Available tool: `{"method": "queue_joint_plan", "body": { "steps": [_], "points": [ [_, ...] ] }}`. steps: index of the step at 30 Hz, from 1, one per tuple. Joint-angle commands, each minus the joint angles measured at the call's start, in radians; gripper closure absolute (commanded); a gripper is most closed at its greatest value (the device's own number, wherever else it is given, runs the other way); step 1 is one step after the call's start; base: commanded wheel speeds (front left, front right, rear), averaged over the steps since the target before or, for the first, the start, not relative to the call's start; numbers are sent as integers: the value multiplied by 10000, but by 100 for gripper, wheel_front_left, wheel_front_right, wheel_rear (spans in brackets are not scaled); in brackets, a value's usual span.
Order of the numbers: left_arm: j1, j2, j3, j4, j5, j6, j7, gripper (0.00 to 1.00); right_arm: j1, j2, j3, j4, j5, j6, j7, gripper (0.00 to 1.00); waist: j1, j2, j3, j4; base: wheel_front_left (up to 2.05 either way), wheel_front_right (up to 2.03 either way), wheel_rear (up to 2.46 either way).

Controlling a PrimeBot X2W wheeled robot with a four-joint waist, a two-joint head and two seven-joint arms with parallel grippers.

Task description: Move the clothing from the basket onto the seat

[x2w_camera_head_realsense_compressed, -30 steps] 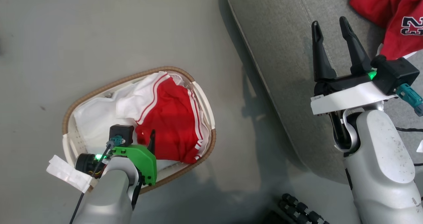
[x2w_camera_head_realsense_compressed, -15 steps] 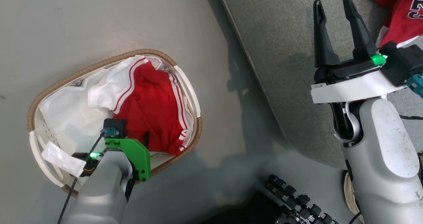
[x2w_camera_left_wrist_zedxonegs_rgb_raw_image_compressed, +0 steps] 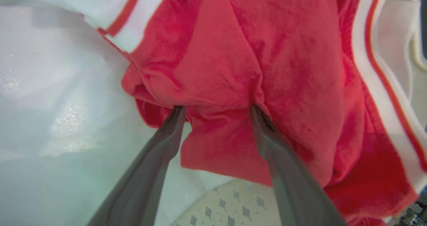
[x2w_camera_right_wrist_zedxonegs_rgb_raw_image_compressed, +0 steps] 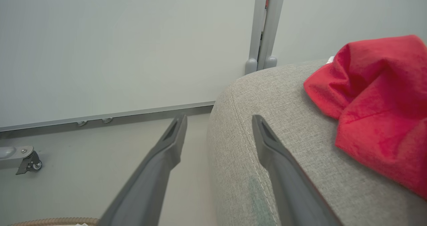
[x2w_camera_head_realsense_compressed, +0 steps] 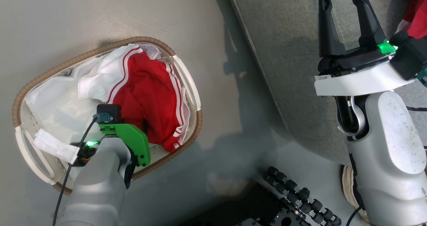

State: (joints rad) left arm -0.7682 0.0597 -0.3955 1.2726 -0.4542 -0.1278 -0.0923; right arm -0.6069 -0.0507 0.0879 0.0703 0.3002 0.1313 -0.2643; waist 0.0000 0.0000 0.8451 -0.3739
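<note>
Clothing — red with white stripes — lies in the basket on the floor; the left gripper presses into it, jaws apart. Another red garment lies on the seat; the right gripper hovers there — jaws apart, empty.

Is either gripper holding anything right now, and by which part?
Nothing is held. The left gripper is open, tips pressed into a red fold of the clothing, not closed. The right gripper is open over the edge of the seat.

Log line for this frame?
left hand: open, tips in red garment in basket | right hand: open above seat | second red garment: on seat
</note>
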Motion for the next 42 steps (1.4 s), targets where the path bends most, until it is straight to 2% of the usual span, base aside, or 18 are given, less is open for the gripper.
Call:
{"method": "queue_joint_plan", "body": {
  "steps": [1, 17, 24, 25, 26, 33, 42],
  "points": [
    [-210, 5, -104, -110, -161, -41, -6, 0, -153, -15, 11, -57, 39, -11, -1, 0, 0, 0, 87, 41, 0, 0, 0],
    [-579, -82, -1256, -988, -1930, -46, 10, 0, -164, -15, -58, -177, -20, -11, -1, 0, 0, 0, 524, 225, 0, 0, 0],
    [-806, -89, -1887, -859, -2193, -46, -89, 0, -174, -15, -128, -195, -93, -12, -1, 0, 0, 0, 643, 311, 0, 0, 0],
    [-830, -89, -1990, -840, -2230, -46, -156, 53, -191, -15, -137, -197, -94, -11, -1, 0, 0, 0, 649, 317, 0, 0, 0],
    [-842, -93, -2065, -835, -2258, -46, -180, 100, -206, -15, -138, -191, -94, -11, -1, 0, 0, 0, 650, 319, 0, 0, 0],
    [-674, -88, -2621, -920, -2749, -47, -300, 100, -364, -19, -77, -8, -2, -12, -1, 0, 0, 0, 395, 247, 0, 0, 0],
    [97, -81, -3387, -1379, -3488, -47, -964, 100, 50, -18, -135, 484, -293, -11, -1, 0, 0, 0, -932, 483, 0, 0, 0]
  ]
}}
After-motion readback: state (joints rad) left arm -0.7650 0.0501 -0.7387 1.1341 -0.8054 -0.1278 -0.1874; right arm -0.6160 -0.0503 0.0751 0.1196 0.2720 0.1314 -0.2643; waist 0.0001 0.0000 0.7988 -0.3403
